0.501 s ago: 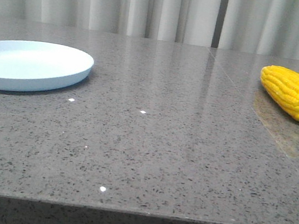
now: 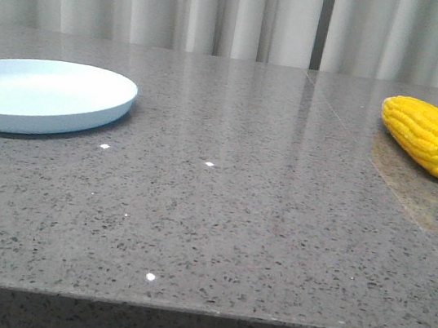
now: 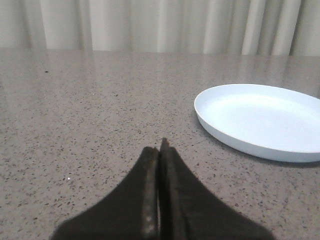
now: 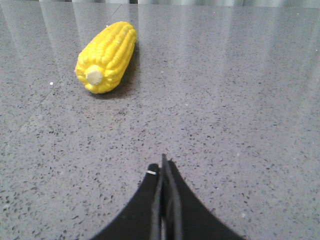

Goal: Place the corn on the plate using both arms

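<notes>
The yellow corn (image 2: 431, 136) lies on the grey stone table at the far right, its cream stub end toward the front. It also shows in the right wrist view (image 4: 106, 49), ahead of my right gripper (image 4: 163, 162), which is shut and empty, well short of it. The pale blue plate (image 2: 48, 95) sits empty at the far left. In the left wrist view the plate (image 3: 260, 120) lies ahead and to one side of my left gripper (image 3: 161, 146), which is shut and empty. Neither gripper shows in the front view.
The grey speckled table (image 2: 220, 214) runs to a front edge near the bottom of the front view. A seam in the tabletop (image 2: 382, 176) passes close by the corn. White curtains (image 2: 226, 8) hang behind the table.
</notes>
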`<control>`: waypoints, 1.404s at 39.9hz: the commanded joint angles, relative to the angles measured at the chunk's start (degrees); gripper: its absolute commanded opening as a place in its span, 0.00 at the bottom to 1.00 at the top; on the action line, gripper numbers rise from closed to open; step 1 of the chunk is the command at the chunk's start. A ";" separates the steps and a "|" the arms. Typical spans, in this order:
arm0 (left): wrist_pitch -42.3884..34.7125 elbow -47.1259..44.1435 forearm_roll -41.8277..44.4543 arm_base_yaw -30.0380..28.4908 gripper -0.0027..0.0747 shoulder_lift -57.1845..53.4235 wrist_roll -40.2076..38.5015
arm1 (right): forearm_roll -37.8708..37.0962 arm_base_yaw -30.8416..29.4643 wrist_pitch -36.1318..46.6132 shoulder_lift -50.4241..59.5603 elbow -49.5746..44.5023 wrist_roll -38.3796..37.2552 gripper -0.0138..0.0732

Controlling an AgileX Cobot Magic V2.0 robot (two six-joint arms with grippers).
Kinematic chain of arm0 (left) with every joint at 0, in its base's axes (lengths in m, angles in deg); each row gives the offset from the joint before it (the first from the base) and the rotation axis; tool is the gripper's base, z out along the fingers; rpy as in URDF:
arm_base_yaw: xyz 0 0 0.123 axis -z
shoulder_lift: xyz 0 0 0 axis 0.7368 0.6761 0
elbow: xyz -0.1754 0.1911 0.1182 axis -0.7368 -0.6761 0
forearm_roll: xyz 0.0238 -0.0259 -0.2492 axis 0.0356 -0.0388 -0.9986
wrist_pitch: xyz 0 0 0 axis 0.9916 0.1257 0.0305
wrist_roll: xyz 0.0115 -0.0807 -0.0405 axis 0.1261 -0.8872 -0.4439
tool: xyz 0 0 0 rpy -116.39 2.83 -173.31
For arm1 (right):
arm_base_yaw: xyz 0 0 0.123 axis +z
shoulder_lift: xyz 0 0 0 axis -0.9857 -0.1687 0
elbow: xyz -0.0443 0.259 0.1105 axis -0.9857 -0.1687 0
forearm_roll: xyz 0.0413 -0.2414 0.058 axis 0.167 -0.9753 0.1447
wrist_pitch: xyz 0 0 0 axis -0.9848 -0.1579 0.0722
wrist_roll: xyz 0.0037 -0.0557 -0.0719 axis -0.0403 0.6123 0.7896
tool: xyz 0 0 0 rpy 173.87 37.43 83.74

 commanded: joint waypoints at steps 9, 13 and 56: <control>-4.67 -0.19 0.00 -0.05 0.01 -1.16 0.00 | 0.08 -0.31 4.27 0.95 0.22 0.42 0.08; -4.67 -0.19 0.00 -0.05 0.01 -1.16 0.00 | 0.08 -0.31 4.27 0.95 0.22 0.42 0.08; -10.14 14.54 2.61 -0.05 0.01 0.82 0.00 | 1.41 -0.20 0.01 0.15 16.83 0.42 0.08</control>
